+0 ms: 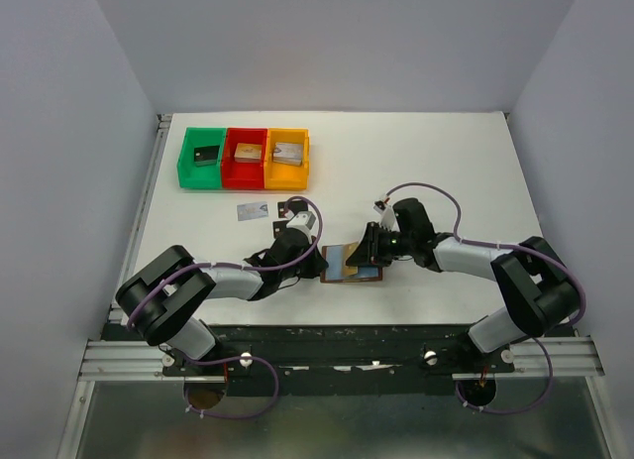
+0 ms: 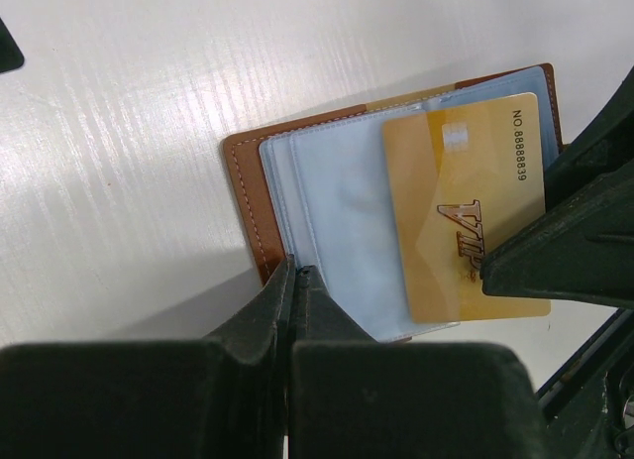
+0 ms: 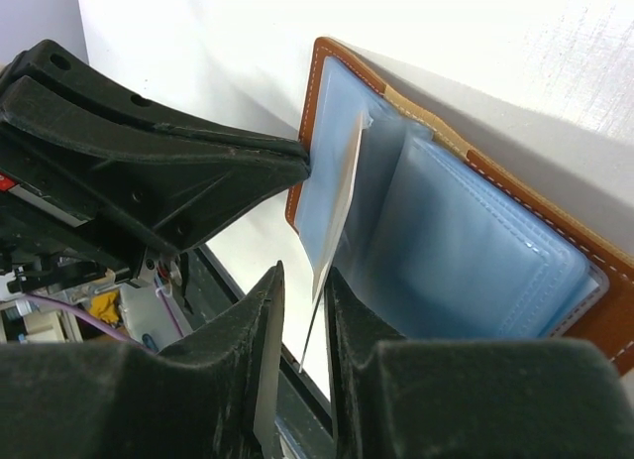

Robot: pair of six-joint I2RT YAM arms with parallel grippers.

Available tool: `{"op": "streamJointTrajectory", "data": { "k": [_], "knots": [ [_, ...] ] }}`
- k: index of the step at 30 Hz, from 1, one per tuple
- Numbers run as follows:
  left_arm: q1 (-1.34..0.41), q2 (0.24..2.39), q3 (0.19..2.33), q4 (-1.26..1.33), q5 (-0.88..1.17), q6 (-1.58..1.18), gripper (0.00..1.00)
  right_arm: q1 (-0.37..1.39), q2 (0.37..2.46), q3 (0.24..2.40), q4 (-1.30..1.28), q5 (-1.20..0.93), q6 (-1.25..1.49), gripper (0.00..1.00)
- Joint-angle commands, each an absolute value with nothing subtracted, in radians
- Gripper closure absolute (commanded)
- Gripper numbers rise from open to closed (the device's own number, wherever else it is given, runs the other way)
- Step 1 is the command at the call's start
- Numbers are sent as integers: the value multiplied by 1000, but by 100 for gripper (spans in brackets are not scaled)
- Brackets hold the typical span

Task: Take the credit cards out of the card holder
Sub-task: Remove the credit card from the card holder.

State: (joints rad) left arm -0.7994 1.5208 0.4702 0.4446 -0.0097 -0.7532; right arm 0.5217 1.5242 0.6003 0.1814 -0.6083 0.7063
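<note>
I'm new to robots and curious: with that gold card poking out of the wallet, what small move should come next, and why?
Probably the right gripper should pinch the gold card: its fingers flank the card's edge with a gap, the card sits partly out of the wallet, and the shut left gripper rests on the wallet's edge.
</note>
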Motion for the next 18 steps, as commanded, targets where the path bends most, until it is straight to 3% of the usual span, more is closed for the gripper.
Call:
{"op": "streamJointTrajectory", "data": {
  "k": [1, 6, 15, 18],
  "knots": [
    [-790, 1543, 451, 357, -29, -744, 100, 514, 1502, 588, 170, -584, 695, 72],
    [-792, 1536, 446, 357, -34, -747, 100, 509, 1494, 586, 150, -557, 692, 77],
    [-790, 1500, 436, 357, -49, -739, 100, 505, 1454, 597, 51, -477, 663, 100],
    [-790, 1480, 425, 362, -54, -735, 100, 506, 1437, 617, 3, -443, 643, 100]
  ]
}}
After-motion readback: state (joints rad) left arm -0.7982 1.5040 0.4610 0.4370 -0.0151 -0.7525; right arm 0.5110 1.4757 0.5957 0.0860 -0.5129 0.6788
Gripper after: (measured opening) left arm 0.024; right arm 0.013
